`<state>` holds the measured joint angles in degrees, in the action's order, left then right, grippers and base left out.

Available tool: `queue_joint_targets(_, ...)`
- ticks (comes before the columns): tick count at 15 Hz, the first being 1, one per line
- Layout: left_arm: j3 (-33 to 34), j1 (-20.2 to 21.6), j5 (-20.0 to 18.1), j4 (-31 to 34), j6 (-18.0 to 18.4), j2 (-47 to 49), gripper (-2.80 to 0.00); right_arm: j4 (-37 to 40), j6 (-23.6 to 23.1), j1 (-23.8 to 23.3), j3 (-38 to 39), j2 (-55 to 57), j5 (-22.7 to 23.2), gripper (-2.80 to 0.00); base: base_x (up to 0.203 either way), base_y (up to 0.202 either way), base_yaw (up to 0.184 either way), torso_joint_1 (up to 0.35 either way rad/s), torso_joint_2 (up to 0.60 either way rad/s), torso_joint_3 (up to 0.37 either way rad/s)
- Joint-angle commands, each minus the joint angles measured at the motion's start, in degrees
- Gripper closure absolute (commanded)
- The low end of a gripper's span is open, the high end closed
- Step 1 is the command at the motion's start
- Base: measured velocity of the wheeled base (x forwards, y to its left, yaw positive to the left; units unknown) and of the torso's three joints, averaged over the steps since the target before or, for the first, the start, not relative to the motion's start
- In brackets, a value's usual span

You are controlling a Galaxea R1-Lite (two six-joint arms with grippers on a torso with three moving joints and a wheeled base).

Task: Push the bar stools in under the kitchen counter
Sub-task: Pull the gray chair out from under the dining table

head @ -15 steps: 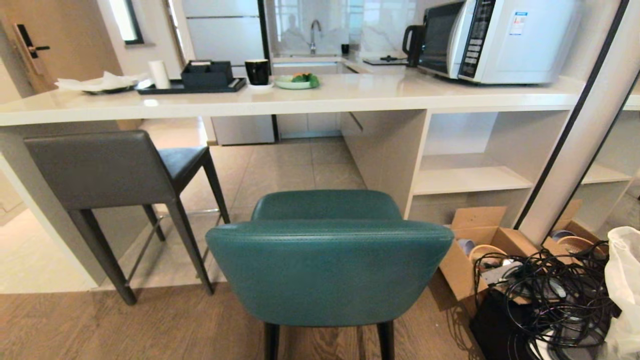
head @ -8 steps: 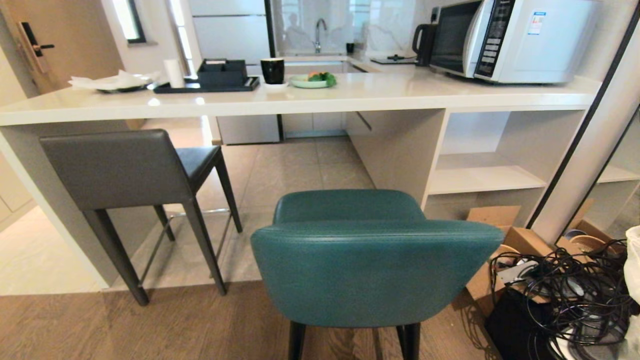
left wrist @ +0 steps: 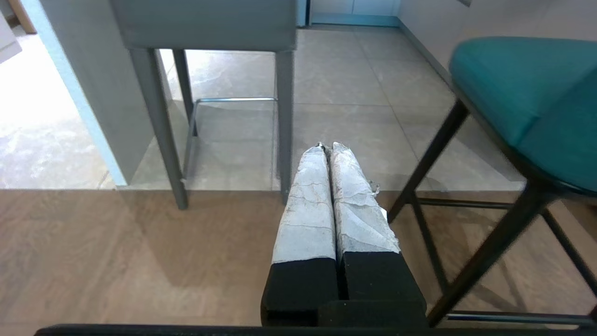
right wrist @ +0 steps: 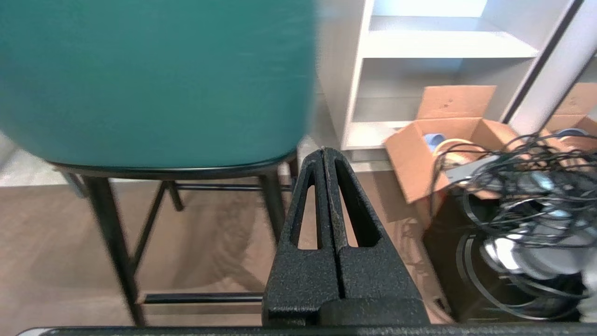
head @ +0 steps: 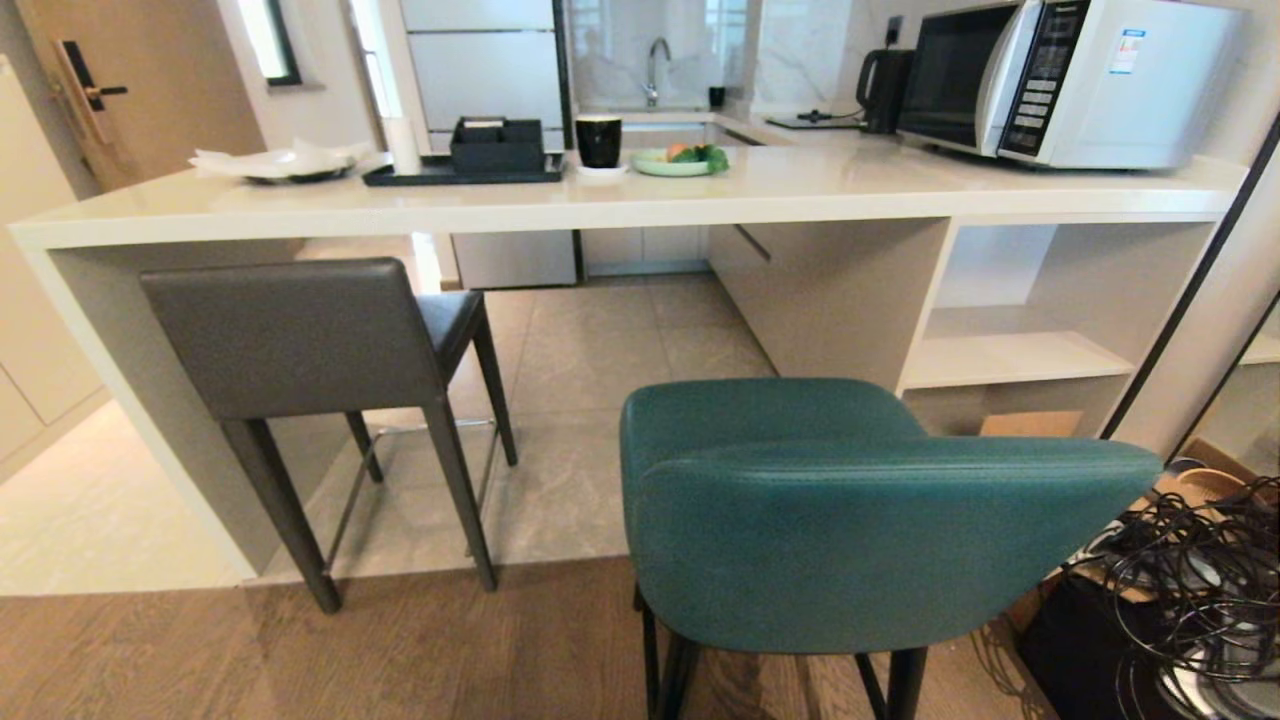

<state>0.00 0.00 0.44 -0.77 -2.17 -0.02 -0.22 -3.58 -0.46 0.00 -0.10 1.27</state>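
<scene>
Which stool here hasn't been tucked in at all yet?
Start at the long white kitchen counter. Well out from it, on the wood floor, stands the teal stool. Unlike the grey square-backed stool to its left, it has a rounded back and thin black legs.

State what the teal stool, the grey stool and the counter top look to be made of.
Teal stool: leather or a look-alike, with a stitched seam and soft sheen; thin black legs, probably metal. Grey stool: smooth matte leather-like cover. Counter top: glossy white stone-like slab, reflecting light.
</scene>
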Motion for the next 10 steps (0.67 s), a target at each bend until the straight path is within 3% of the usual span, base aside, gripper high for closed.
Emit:
queue_joint_targets(1,0.1,-0.1,0.0,0.0,-0.1,0.2,0.0,0.0,0.0,0.0,0.0,0.1,0.0,0.0,0.0,0.198,0.004,0.002,0.01,0.004)
queue_joint_targets(10,0.0,0.0,0.4,0.0,-0.6,0.2,0.0,-0.1,0.4,0.0,0.0,0.1,0.0,0.0,0.0,0.198,-0.002,0.002,0.0,0.002)
